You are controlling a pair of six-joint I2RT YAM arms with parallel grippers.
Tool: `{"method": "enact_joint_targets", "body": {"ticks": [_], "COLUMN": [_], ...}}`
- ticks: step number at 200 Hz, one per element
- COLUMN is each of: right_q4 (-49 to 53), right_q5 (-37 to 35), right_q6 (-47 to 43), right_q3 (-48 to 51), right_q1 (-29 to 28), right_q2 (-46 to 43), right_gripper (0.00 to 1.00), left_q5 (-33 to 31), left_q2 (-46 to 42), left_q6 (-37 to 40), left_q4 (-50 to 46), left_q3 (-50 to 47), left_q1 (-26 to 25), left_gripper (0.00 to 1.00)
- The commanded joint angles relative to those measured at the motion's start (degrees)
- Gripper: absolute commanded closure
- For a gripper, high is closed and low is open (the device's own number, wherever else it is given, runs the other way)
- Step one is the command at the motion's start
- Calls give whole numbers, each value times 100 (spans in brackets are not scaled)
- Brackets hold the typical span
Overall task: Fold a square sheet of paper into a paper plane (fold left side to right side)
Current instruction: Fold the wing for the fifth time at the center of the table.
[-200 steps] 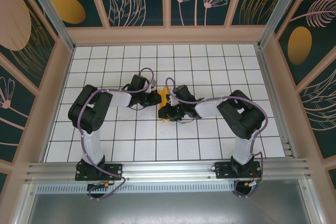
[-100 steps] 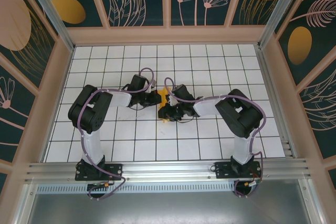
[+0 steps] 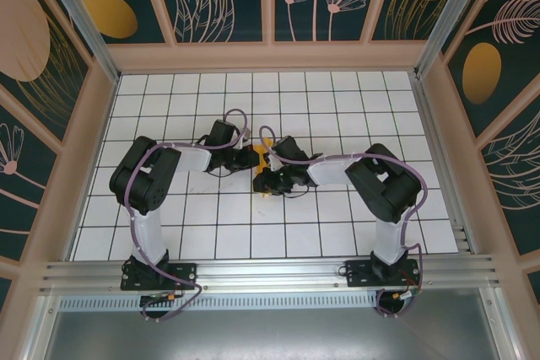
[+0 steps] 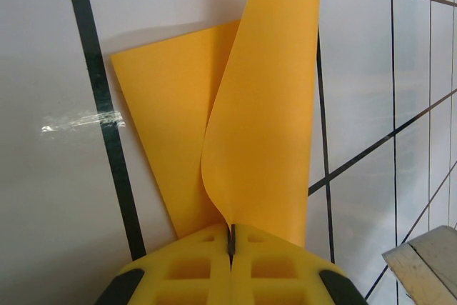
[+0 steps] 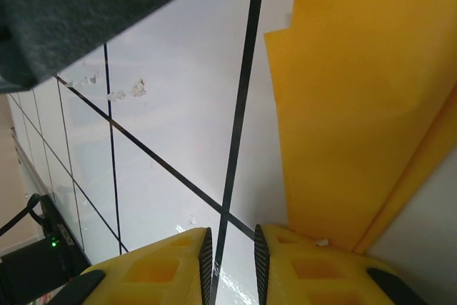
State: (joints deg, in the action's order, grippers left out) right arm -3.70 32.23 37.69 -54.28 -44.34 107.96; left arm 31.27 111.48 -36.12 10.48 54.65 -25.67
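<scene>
last sec: right arm crept a bit toward 9 o'clock in the top view, left arm didn't budge. paper [image 4: 264, 105] sits mid bench [image 3: 337, 107], partly folded. one flap is lifted and curls up into my left gripper [image 4: 230, 237], which is clamped tight on it. right gripper [image 5: 230, 248] is at the paper's 5 o'clock, jaws a narrow slit w/ nothing in it, just beside the flat layer. reckon it's closing in to pin the base while my left gripper holds the flap in place.
</scene>
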Motion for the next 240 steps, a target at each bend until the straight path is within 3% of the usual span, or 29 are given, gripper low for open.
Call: {"method": "enact_joint_targets", "body": {"ticks": [1, 107, 157, 192, 240], "right_q4": [973, 859, -69, -225, -259], "right_q5": [72, 193, 437, -94, -496], "right_q6": [-144, -192, -192, -229, -15], "right_q3": [133, 180, 500, -52, -957], "right_q1": [-288, -404, 663, 1120, 1130], "right_q2": [14, -486, -1592, -1050, -86], "right_gripper": [73, 73, 72, 75, 81], "left_q5": [-672, -639, -595, -604, -639], "left_q2": [373, 378, 359, 348, 314], "left_q6": [17, 24, 26, 27, 27], "left_q4": [-232, -213, -189, -196, -226], "left_q3": [-41, -54, -74, -79, -82], "left_q1": [132, 138, 133, 133, 133], "left_gripper": [98, 98, 98, 98, 98]}}
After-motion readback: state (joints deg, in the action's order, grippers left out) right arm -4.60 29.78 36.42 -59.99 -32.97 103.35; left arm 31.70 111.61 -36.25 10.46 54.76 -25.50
